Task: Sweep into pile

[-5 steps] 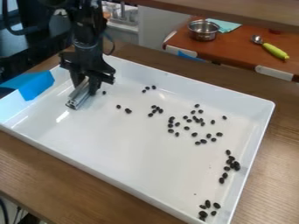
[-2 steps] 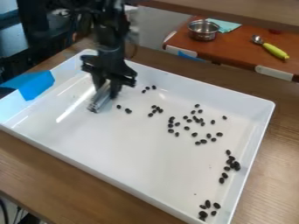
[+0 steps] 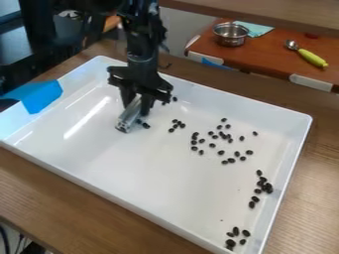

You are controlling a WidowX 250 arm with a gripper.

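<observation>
Many dark beans (image 3: 231,160) scattered across tray (image 3: 132,168), ahead of jaws. Jaws clamped on metal bar (image 3: 128,119); both moved toward beans, bar now at nearest few. Gathering likely just starting; farther clusters probably need more strokes.

Black beans (image 3: 231,160) (scattered) in tray (image 3: 145,173)

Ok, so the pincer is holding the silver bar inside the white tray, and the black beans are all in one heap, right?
Not quite: the camera view shows the black beans spread over the tray in loose groups, not in one heap. The pincer is indeed holding the silver bar inside the white tray.
</observation>
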